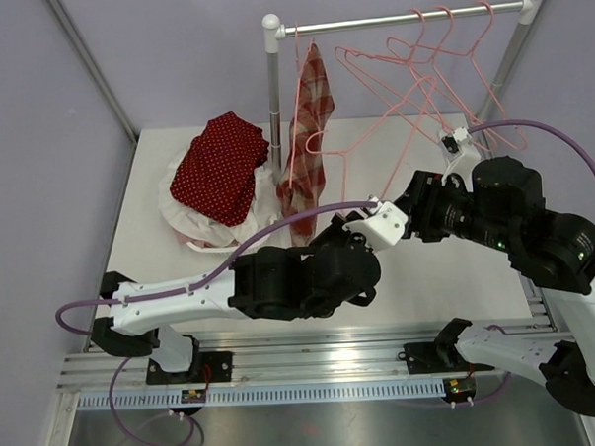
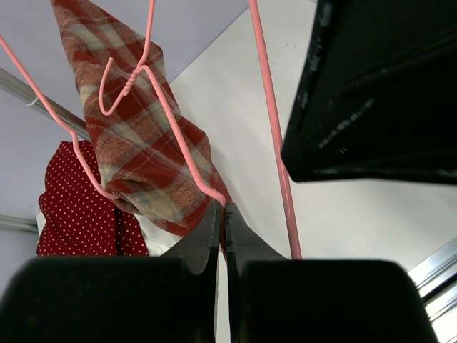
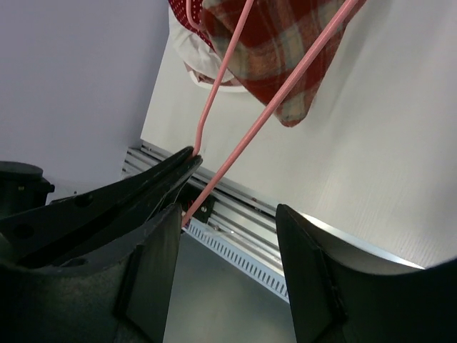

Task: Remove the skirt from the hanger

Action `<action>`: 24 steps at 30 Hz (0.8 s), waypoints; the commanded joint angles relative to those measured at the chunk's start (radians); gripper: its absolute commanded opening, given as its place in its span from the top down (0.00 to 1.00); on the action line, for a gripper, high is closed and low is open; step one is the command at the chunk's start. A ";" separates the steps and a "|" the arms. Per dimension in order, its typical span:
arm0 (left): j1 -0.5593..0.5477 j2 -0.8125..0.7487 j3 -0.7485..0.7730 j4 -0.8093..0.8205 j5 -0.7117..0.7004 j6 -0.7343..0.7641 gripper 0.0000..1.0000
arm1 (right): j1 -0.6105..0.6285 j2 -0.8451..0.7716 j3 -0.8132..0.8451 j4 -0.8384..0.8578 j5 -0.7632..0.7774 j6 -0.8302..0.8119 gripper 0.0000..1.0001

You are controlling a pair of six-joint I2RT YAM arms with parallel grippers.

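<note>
The red-and-cream plaid skirt (image 1: pixel 308 114) hangs draped on the pink wire hanger (image 2: pixel 276 143) at the left end of the metal rail (image 1: pixel 397 19), at about eleven o'clock from the two wrists in the top view. The left gripper (image 2: pixel 223 209) is pinched closed on the wire of another, empty hanger. The right gripper (image 3: pixel 227 209) stands open with a hanger wire running between its fingers, and it holds nothing. To do this well, I judge the left should let go and hold the skirt's hanger steady while the right reaches toward twelve o'clock and closes on fabric alone. It should then draw the skirt down and off slowly, so the wire does not snag.
</note>
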State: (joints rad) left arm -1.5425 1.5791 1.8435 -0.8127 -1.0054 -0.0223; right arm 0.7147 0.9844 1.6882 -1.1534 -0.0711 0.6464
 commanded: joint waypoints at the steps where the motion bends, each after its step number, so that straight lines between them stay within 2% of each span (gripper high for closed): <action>1: -0.002 -0.070 0.010 0.060 -0.012 -0.036 1.00 | 0.005 -0.004 -0.008 0.153 0.109 0.030 0.37; 5: -0.007 -0.085 -0.009 0.076 0.005 -0.053 1.00 | 0.005 0.005 -0.051 0.321 0.136 0.056 0.38; 8: -0.007 -0.102 -0.021 0.105 0.027 -0.057 1.00 | 0.005 0.026 -0.102 0.443 0.126 0.081 0.42; 12: -0.007 -0.119 -0.027 0.138 0.047 -0.061 1.00 | 0.005 0.072 -0.140 0.540 0.082 0.114 0.54; 14: -0.007 -0.126 -0.030 0.159 0.062 -0.064 1.00 | 0.005 0.088 -0.157 0.582 0.050 0.128 0.77; 15: -0.007 -0.136 -0.039 0.168 0.068 -0.064 1.00 | 0.005 0.089 -0.169 0.596 0.045 0.131 0.97; 16: -0.007 -0.142 -0.046 0.178 0.076 -0.064 1.00 | 0.005 0.086 -0.177 0.609 0.039 0.133 1.00; 20: -0.007 -0.194 -0.121 0.272 0.105 -0.079 1.00 | 0.005 0.050 -0.202 0.652 0.034 0.124 1.00; 21: -0.004 -0.243 -0.150 0.300 0.106 -0.085 0.90 | 0.005 0.043 -0.199 0.646 0.036 0.119 1.00; 22: -0.002 -0.283 -0.235 0.385 0.100 -0.090 0.76 | 0.005 0.037 -0.190 0.640 0.048 0.111 1.00; 23: 0.008 -0.325 -0.284 0.438 0.106 -0.093 0.27 | 0.005 0.021 -0.185 0.623 0.050 0.105 1.00; 24: 0.018 -0.440 -0.350 0.496 0.138 -0.099 0.14 | 0.005 0.014 -0.171 0.612 0.063 0.096 1.00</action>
State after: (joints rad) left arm -1.5330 1.3460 1.6016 -0.5774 -0.9371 -0.0845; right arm 0.7177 1.0363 1.4879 -0.5976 -0.0387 0.7780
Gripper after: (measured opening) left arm 0.628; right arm 0.036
